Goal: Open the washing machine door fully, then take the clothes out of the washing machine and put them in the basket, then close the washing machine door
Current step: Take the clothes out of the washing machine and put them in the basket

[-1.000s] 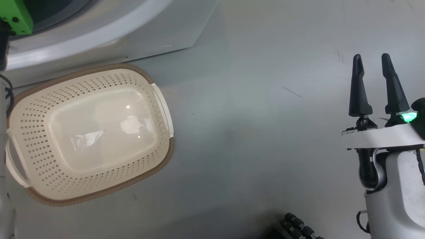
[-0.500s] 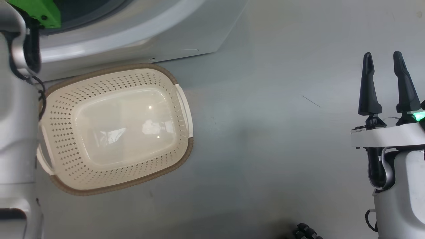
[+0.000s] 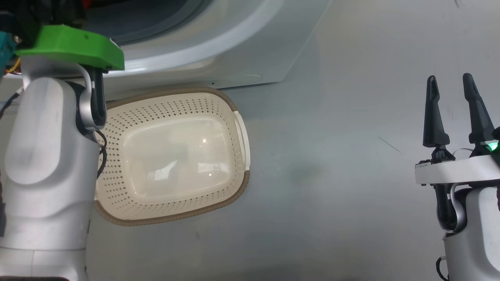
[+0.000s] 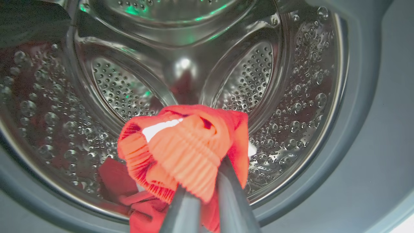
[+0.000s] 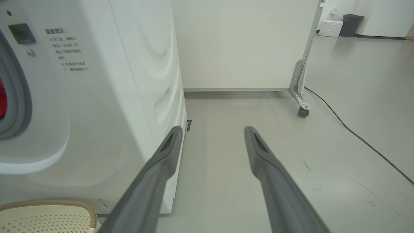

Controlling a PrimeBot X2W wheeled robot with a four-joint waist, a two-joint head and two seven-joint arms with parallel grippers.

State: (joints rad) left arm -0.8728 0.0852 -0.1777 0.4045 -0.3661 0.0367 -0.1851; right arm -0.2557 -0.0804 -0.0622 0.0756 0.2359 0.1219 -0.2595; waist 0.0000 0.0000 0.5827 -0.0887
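In the left wrist view my left gripper (image 4: 202, 183) is shut on a bright red ribbed garment (image 4: 184, 145) with a white stripe, held up in front of the steel drum (image 4: 249, 74). More red clothes (image 4: 129, 191) lie at the drum's bottom, inside the grey gasket (image 4: 365, 113). From the head view, the left forearm (image 3: 47, 156) reaches up into the washing machine (image 3: 234, 50), covering the left end of the cream basket (image 3: 164, 221), which holds nothing. My right gripper (image 3: 449, 80) is open over bare floor at the right. The door is out of view.
The basket stands on the grey floor right against the washer's front. In the right wrist view the open right gripper (image 5: 213, 129) points along the washing machine's side (image 5: 97, 113). Beyond it are a wheeled white panel (image 5: 300, 94) and a black cable (image 5: 355, 136).
The head camera has turned, so the basket and washer have slid right in the picture. The left forearm and its green wrist mount have come into view. The right gripper stays open.
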